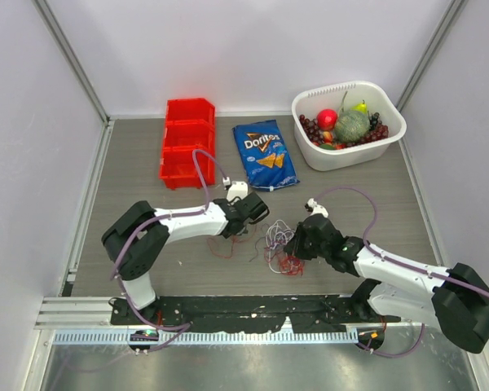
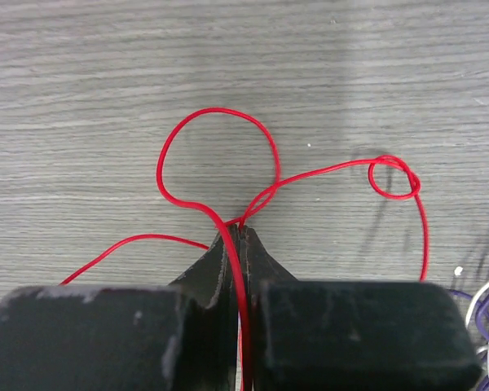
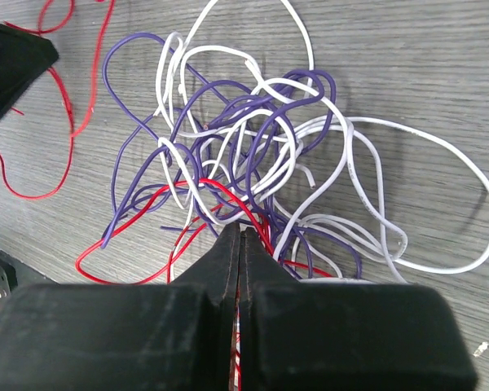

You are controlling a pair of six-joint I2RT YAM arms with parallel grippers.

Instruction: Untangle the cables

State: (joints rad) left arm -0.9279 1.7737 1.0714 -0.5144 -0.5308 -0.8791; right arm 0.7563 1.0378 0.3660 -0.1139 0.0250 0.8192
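Well, on the tabletop (image 1: 147,252), just on the arms' side of the Doritos bag (image 1: 265,155), the cables (image 1: 281,248) lie tangled. The left gripper (image 2: 239,230) is pinched shut on the red cable (image 2: 220,112). The right gripper (image 3: 240,232) is clamped on strands at the tangle's edge. Pulling apart could cinch that small knot (image 2: 394,177) tight.

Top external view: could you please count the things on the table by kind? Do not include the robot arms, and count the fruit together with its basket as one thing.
Red bins: 3
Doritos bag: 1
White basket with fruit: 1
Tangle of cables: 1
Total: 6
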